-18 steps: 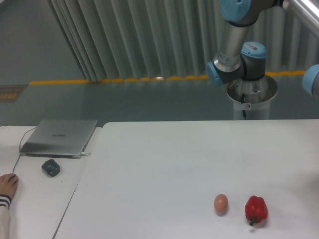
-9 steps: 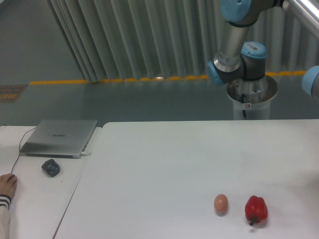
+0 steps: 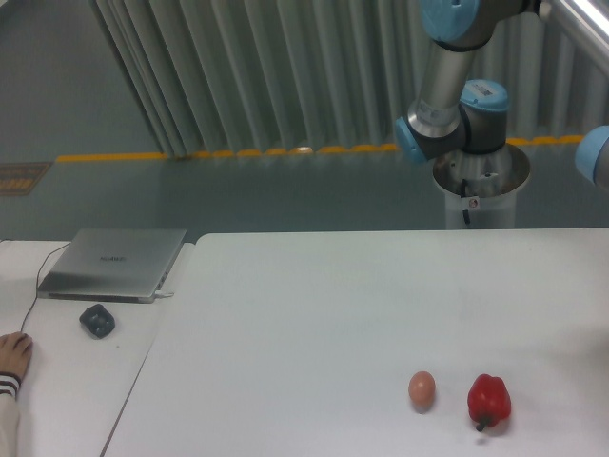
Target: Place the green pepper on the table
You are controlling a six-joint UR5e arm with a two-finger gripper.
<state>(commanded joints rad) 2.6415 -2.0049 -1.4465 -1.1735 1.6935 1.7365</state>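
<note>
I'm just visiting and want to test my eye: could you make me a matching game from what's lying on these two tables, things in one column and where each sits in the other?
Things:
1. egg
2. red pepper
3. laptop
4. mouse

Places:
A. closed, at the back of the narrow left table
B. on the big table, nearest its right front corner
C. on the left table, just in front of the laptop
D. on the big table, just left of the red pepper

Pairs: 1-D, 2-B, 3-A, 4-C

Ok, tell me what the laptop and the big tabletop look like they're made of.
Laptop: looks like brushed grey metal, with a flat, even sheen on its closed lid; could be painted plastic. Table: smooth matte white, likely laminate or coated board; no grain or glare shows.
</note>
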